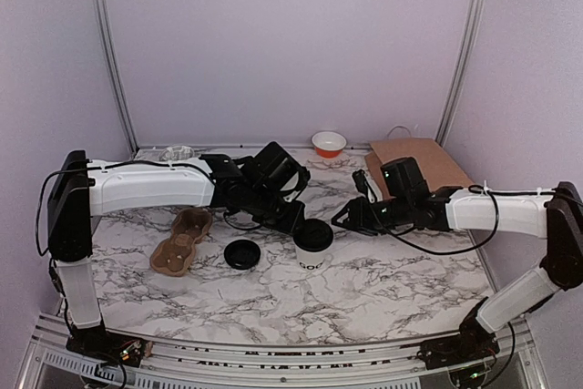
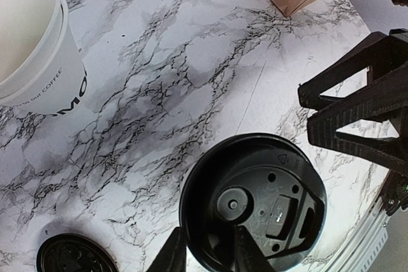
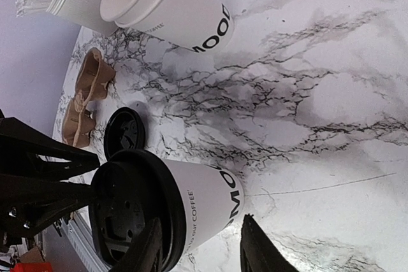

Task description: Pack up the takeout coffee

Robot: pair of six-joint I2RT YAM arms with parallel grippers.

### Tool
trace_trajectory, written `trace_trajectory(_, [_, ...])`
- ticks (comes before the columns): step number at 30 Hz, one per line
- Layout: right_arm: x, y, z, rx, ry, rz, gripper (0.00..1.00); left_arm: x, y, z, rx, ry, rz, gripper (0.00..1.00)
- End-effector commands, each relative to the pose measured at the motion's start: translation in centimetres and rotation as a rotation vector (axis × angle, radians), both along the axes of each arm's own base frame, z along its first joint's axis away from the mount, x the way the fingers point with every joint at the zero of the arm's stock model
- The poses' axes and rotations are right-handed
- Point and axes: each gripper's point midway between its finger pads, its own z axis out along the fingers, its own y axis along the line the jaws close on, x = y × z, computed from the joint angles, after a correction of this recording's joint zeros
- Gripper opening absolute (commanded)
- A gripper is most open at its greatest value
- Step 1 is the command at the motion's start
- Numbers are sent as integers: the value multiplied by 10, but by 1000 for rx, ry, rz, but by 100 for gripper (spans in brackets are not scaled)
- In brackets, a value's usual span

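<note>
The takeout coffee (image 1: 312,248) is a white paper cup with black lettering and a black lid (image 2: 255,202), and it stands upright mid-table. My left gripper (image 1: 299,218) reaches over it from the back left. In the left wrist view its two fingers straddle the lid's near rim, one outside and one over the recessed top, not yet closed on that rim. My right gripper (image 1: 344,218) hovers just right of the cup. In the right wrist view the cup (image 3: 204,202) shows between and beyond its spread fingers, with no contact visible.
A loose black lid (image 1: 242,254) lies left of the cup, with a brown pulp cup carrier (image 1: 182,241) further left. Nested lidless cups (image 2: 32,42) stand behind the coffee. A brown paper bag (image 1: 419,159) lies at the back right, with an orange-and-white bowl (image 1: 329,143) beside it.
</note>
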Motion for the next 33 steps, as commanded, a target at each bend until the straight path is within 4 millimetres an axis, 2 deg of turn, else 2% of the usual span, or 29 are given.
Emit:
trace_trajectory(1, [-3,6,-6,10,20,24,40,-6,4,-21,55,20,-15,27])
trace_trajectory(9, [-10,9,-24,-26,57,48,39,-6,4,-25,62,23,-20,27])
trace_trajectory(16, [-30,-9,-63,-163,120,40,39,-6,5,-32,76,29,-18,27])
trace_trajectory(19, [-39,-11,-71,-202,135,45,38,-7,5,-34,81,31,-20,27])
trace_trajectory(22, [-35,-13,-60,-205,109,27,38,-6,5,-31,76,24,-19,27])
trace_trajectory(29, [0,4,4,-153,-37,-7,40,3,-2,-1,32,-30,-14,28])
trace_trajectory(33, [12,12,17,-147,-65,-10,40,8,-6,19,9,-60,-10,28])
